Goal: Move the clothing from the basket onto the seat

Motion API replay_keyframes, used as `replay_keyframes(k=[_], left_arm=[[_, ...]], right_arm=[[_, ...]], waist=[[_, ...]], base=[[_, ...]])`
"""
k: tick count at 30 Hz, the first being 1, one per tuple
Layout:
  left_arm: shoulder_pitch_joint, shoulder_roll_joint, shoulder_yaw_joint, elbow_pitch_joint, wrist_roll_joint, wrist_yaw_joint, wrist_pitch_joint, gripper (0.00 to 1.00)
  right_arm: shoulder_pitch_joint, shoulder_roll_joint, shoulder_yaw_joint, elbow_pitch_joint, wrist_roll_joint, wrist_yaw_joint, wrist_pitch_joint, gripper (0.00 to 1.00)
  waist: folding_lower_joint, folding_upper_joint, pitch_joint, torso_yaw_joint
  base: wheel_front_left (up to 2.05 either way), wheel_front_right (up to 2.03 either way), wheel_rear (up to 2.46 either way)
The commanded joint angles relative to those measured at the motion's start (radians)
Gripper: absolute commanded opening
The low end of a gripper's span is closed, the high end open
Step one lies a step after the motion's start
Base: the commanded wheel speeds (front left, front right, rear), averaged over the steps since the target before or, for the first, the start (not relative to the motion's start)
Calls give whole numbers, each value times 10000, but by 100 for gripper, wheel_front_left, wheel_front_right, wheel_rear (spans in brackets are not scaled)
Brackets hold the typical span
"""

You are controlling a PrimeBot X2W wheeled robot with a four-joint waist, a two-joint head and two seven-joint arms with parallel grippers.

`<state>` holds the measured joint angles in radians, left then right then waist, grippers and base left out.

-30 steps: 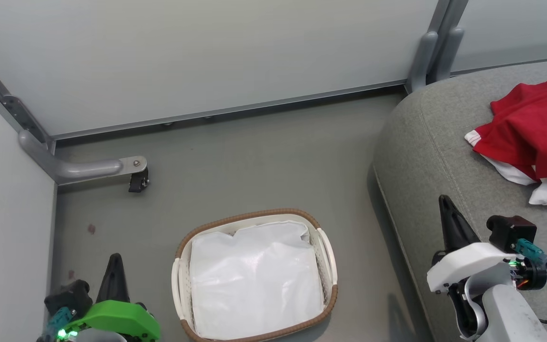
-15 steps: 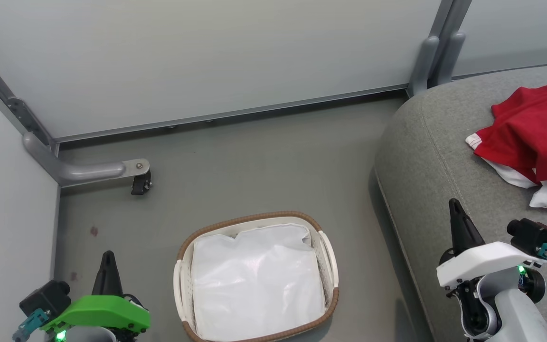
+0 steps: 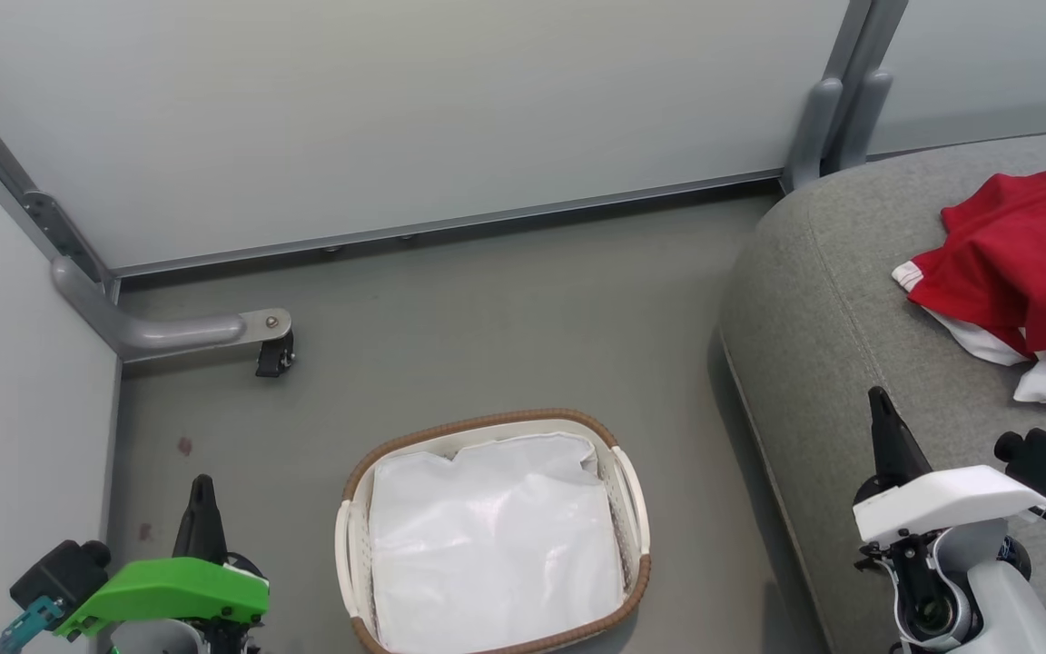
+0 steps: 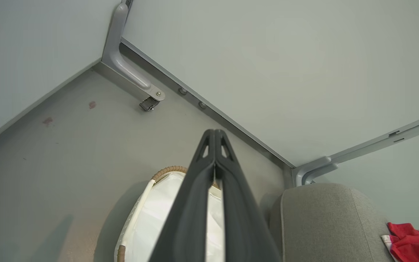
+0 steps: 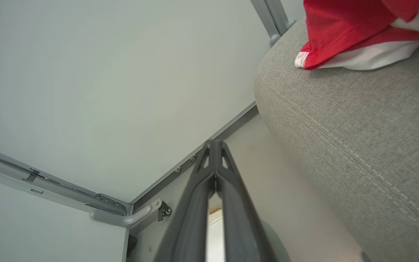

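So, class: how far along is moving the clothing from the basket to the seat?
Done: the red clothing lies on the grey seat. The basket holds just its white liner sheet. In hand: nothing; both jaws are shut and empty. Left: seemingly nothing.

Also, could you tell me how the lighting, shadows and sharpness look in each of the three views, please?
Head view: even, soft light, no glare; basket and seat cast faint shadows on the floor. Left wrist view: the left gripper looms large near the lens; a soft shadow lies on the floor. Right wrist view: seat weave crisp, clothing vivid but cropped.
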<state>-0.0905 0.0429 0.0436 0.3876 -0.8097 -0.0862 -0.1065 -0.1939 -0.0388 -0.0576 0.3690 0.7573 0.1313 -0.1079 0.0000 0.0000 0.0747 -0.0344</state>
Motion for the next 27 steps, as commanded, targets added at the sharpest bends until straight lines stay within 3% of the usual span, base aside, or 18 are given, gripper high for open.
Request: replay_keyframes(k=[1, 27], left_arm=[[-102, 53, 76, -201, -327, -55, 68, 0], [-161, 74, 327, -676, -3242, -211, 886, 0]], right_arm=[[9, -68, -55, -187, 357, -2, 89, 0], [339, -97, -255, -609, 3469, -4, 907, 0]], waist=[[0, 0, -12, 7], [0, 0, -218, 106]], base=[[0, 0, 0], [0, 0, 0]])
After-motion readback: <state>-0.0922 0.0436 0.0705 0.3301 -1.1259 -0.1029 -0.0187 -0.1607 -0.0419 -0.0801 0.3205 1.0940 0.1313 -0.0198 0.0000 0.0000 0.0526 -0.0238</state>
